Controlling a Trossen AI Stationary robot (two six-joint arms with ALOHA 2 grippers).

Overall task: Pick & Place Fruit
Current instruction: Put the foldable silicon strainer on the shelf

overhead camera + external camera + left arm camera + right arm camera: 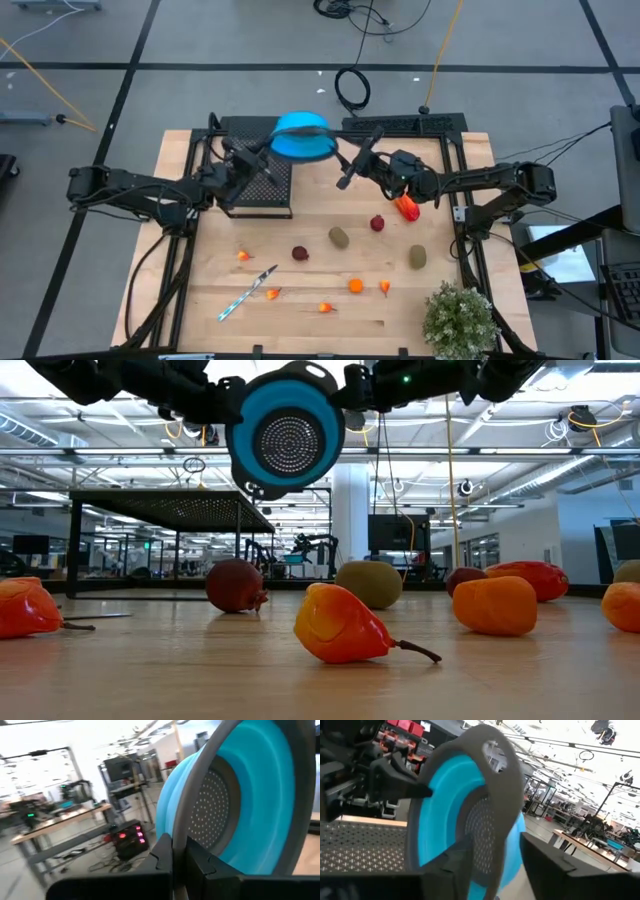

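A blue collapsible colander with a grey rim (302, 137) hangs tilted on its side above the table's far part, its open side facing the near edge (285, 435). My left gripper (262, 152) is shut on its rim. My right gripper (352, 165) is open, and its fingers stand on either side of the opposite rim (490, 810). The fruit lies on the table: dark red round ones (300, 253) (377, 223), olive ovals (339, 237) (417, 257), small orange bits (355, 285) (243, 256), and a larger red-orange piece (407, 207) under the right wrist. My left gripper pinches the colander's grey rim (179, 837) between its two fingers (162, 857), coming level from the table's left. The colander is lifted clear of the table and tilted on its side. My right gripper straddles the rim with a gap at one finger (555, 865); I cannot tell whether it touches.
A black perforated rack (262, 185) stands under the left gripper at the far left. A thin silver-blue knife (248, 293) lies near the front left, and a bushy green plant (458, 318) is at the near right corner. Bare wood shows between the fruit.
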